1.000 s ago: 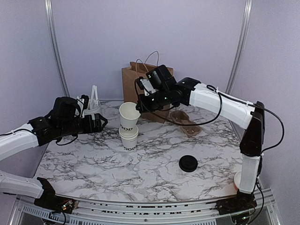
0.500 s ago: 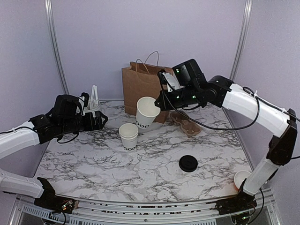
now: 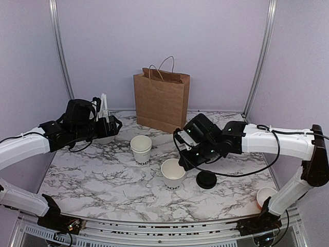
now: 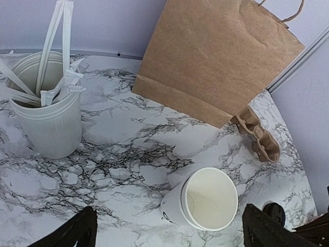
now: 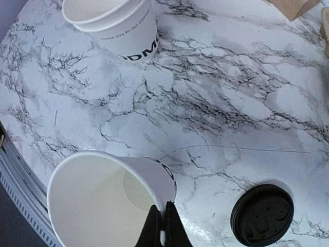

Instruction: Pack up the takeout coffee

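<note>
No lidded takeout coffee is in view. A single lidless white paper cup (image 3: 173,174) with black lettering sits low over the marble table's front middle. My right gripper (image 3: 181,163) is shut on its wall, one finger inside and one outside the rim. The right wrist view shows that pinch (image 5: 162,226) on the cup (image 5: 103,200). I cannot tell whether the cup touches the table. A loose black lid (image 3: 206,179) (image 5: 262,215) lies just right of it. My left gripper (image 3: 114,125) (image 4: 170,232) hangs open at the left, above and behind the stack of white cups (image 3: 141,150) (image 4: 203,200).
A brown paper bag (image 3: 161,100) (image 4: 216,56) stands at the back centre. A white holder of wrapped straws (image 4: 49,118) is at the back left. A cardboard cup carrier (image 4: 259,139) lies right of the bag. Another cup (image 3: 266,195) sits by the right arm's base.
My right arm lifted the top cup off the stack, swung it right, then lowered it to the front middle beside the black lid. The left arm reached slightly farther out.
</note>
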Available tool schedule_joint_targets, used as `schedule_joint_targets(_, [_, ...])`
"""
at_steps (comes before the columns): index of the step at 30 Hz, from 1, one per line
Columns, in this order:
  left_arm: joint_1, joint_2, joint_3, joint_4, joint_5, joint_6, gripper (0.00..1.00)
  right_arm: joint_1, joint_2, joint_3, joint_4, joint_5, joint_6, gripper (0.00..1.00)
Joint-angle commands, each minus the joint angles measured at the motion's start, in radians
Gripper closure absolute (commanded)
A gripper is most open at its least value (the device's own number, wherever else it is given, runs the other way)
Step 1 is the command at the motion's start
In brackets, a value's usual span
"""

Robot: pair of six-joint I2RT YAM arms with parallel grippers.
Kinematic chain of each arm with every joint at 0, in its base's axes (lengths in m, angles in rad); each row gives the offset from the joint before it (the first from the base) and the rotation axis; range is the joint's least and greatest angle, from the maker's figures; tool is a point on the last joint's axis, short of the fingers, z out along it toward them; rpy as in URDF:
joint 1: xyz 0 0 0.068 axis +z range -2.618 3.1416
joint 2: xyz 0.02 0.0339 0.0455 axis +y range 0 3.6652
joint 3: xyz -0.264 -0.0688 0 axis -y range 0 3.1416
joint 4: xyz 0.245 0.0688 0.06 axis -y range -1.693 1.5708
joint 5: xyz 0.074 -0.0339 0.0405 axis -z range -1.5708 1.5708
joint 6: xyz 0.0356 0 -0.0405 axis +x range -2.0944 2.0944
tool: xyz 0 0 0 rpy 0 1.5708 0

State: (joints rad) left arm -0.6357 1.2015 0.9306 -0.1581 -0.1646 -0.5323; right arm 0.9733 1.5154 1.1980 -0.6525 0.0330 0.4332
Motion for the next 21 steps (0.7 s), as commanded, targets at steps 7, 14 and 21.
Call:
schedule_joint_targets(7, [0.007,-0.009,0.009,0.032,0.005,-0.016,0.01,0.011,0.030,-0.081,0.204,0.029,0.059,1.00])
schedule_joint_targets(14, [0.010,-0.012,0.006,0.031,0.008,-0.012,0.01,0.011,0.060,-0.077,0.202,0.038,0.065,0.92])
schedule_joint_targets(21, [0.013,-0.025,-0.005,0.028,0.006,-0.014,0.01,0.011,0.047,-0.065,0.159,0.054,0.067,0.68])
